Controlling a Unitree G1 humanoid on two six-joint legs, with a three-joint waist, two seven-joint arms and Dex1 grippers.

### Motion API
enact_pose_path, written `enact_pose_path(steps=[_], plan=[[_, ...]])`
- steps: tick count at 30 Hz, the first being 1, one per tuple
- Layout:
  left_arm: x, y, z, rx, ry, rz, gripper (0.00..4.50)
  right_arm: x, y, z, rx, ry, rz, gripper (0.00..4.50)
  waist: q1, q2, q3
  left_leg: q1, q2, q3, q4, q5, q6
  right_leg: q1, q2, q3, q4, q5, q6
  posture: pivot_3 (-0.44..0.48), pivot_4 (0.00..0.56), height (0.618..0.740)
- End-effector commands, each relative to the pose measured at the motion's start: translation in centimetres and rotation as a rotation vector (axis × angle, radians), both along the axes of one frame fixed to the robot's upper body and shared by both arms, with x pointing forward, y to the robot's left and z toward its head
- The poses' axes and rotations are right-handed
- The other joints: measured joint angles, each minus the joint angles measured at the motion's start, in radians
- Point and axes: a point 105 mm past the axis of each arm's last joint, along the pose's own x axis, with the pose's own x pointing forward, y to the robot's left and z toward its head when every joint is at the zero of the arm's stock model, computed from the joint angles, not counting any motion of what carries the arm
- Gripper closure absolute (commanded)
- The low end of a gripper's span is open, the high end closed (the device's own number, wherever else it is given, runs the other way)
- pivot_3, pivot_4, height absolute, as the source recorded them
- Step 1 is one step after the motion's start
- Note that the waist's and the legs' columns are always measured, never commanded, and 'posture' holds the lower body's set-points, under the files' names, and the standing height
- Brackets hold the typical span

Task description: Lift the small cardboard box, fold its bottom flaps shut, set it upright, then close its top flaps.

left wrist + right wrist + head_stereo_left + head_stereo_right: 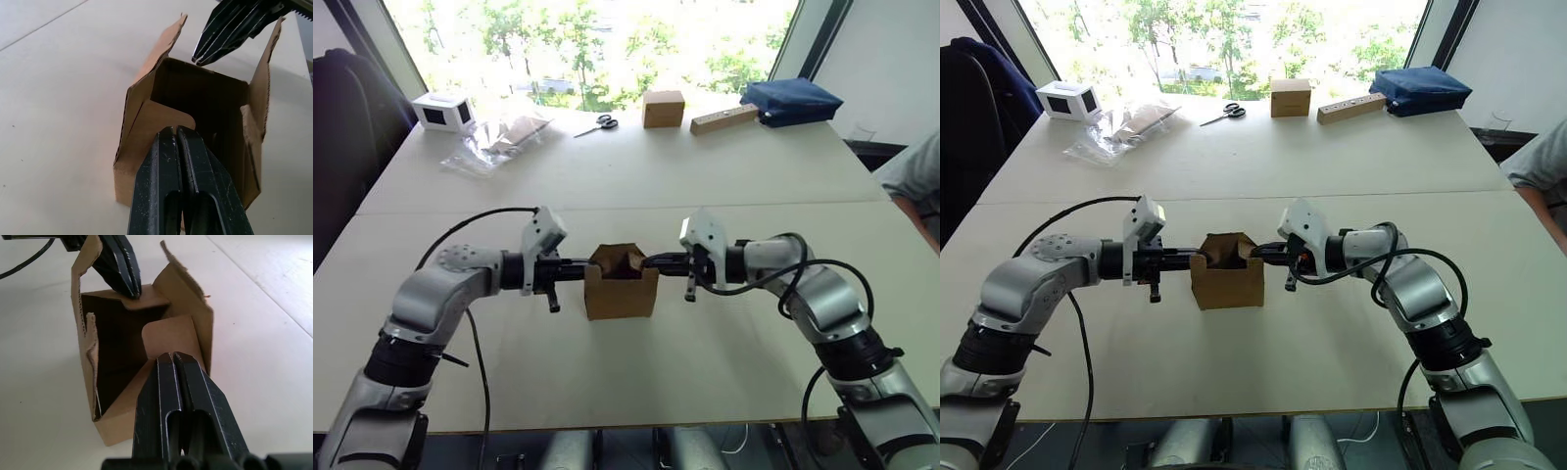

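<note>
While the small cardboard box [621,284] stands upright on the table [705,176] with its top flaps raised, the left gripper [579,266] and right gripper [653,262], both clenched empty, press its opposite side flaps inward.

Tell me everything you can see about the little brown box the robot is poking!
The small cardboard box is plain brown corrugated card, roughly cubic, standing upright on the white table between the two arms. Its top is open: two side flaps stand up, while two rounded flaps are pushed inward. The left tool and the right tool, both shut, each press on one of those rounded flaps from opposite sides. The inside looks dark.
</note>
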Motion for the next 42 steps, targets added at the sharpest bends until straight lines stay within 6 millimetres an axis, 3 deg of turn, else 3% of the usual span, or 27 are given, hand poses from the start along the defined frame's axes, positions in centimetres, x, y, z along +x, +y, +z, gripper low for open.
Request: enact_pose_path(steps=[1, 10, 22, 36, 42], plan=[[0.3, 0.0, 0.6, 0.006, -0.051, -0.004, 4.43, -0.1, 0.6, 0.7, 0.009, -0.034, 0.029, 4.5, 0.0, 0.0, 0.0, 0.0, 0.0, 0.0, 0.0, 0.0, 0.0, 0.0, 0.0, 0.0, 0.0, 0.0, 0.0, 0.0, 0.15, 0.74], [0.4, -0.1, -0.2, 0.04, -0.062, 0.004, 4.43, 0.3, 0.7, -0.3, -0.041, -0.038, 0.025, 4.5, 0.0, 0.0, 0.0, 0.0, 0.0, 0.0, 0.0, 0.0, 0.0, 0.0, 0.0, 0.0, 0.0, 0.0, 0.0, 0.0, 0.15, 0.74], [0.6, -0.1, -0.3, 0.044, -0.072, 0.013, 4.43, 0.5, 0.7, 0.0, -0.031, -0.051, 0.016, 4.5, 0.001, 0.0, 0.0, 0.0, 0.0, 0.0, 0.0, 0.0, 0.0, 0.0, 0.0, 0.0, 0.0, 0.0, 0.0, 0.0, 0.15, 0.74], [0.7, 0.6, 1.5, -0.024, -0.07, 0.036, 4.43, 0.4, 0.2, 1.5, 0.018, -0.068, -0.005, 4.5, 0.0, 0.0, 0.0, 0.0, 0.0, 0.0, 0.0, 0.0, 0.0, 0.0, 0.0, 0.0, 0.0, 0.0, 0.0, 0.0, 0.15, 0.74], [0.9, 1.4, 3.1, -0.095, -0.051, 0.066, 4.43, 0.2, -0.4, 3.3, 0.079, -0.074, -0.02, 4.5, 0.0, 0.0, 0.0, 0.0, 0.0, 0.0, 0.0, 0.0, 0.0, 0.0, 0.0, 0.0, 0.0, 0.0, 0.0, 0.0, 0.15, 0.74]])
